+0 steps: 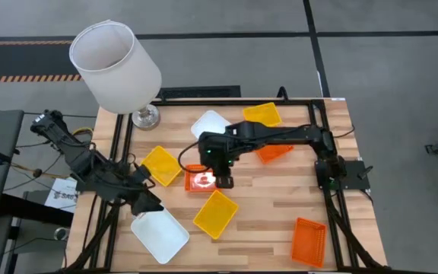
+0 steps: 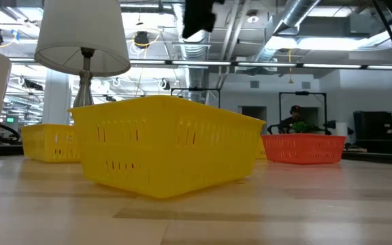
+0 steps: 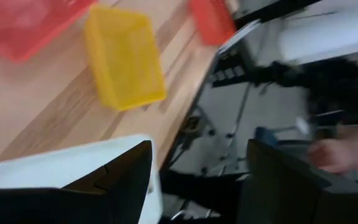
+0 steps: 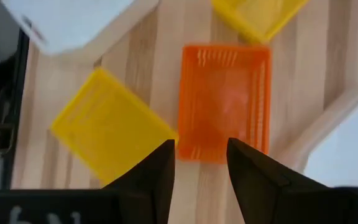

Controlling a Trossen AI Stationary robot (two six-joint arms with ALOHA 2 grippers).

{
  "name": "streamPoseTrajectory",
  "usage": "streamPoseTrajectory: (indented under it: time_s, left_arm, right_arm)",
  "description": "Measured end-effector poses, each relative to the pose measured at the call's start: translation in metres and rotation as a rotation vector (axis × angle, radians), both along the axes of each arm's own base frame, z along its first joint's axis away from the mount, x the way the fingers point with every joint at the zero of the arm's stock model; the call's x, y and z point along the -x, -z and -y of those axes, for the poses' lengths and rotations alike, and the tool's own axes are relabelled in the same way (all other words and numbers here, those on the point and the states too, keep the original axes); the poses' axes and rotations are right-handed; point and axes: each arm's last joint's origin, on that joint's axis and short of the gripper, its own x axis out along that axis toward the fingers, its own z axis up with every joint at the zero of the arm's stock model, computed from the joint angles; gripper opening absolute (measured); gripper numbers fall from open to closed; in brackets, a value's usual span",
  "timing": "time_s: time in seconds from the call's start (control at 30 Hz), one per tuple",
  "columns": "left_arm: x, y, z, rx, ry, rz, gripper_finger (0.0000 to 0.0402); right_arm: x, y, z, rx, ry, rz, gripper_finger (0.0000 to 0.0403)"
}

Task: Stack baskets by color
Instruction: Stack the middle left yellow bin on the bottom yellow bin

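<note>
Orange basket (image 4: pixel 224 102) lies flat directly beneath the right pincer (image 4: pixel 201 163), whose fingers stand apart, gripping nothing.

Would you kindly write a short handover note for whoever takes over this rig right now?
Right tool: open, hovering over the orange basket at table centre.
Left tool: open, moving above the table's left part, over a white basket.
Baskets in view, all scattered singly: three yellow, another white, two more orange.
Done: no stacks yet.
Left: all colour stacks.
</note>
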Motion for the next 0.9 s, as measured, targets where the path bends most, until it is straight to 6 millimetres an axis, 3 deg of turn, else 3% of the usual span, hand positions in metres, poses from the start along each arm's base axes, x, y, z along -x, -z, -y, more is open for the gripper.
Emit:
streamPoseTrajectory:
  time_s: [0.2,0.47,0.63,0.8,0.9]
  left_arm:
    - [0.008,-0.018,-0.009,0.007,-0.055,0.170,0.0252]
    - [0.014,-0.026,-0.017,-0.008,-0.124,0.238,0.0252]
    - [0.014,-0.026,-0.017,-0.014,-0.127,0.238,0.0252]
    - [0.014,-0.026,-0.018,-0.022,-0.151,0.243,0.0252]
    - [0.014,-0.027,-0.019,-0.022,-0.179,0.255,0.0252]
  right_arm:
    - [-0.014,0.021,0.007,0.011,-0.001,0.068,0.0164]
    - [-0.006,0.073,0.014,0.001,-0.025,-0.108,0.0166]
    - [0.006,0.104,0.004,-0.100,-0.080,-0.242,0.0164]
    - [0.015,0.121,-0.009,-0.098,-0.108,-0.318,0.0165]
    - [0.018,0.116,-0.014,-0.085,-0.125,-0.294,0.0165]
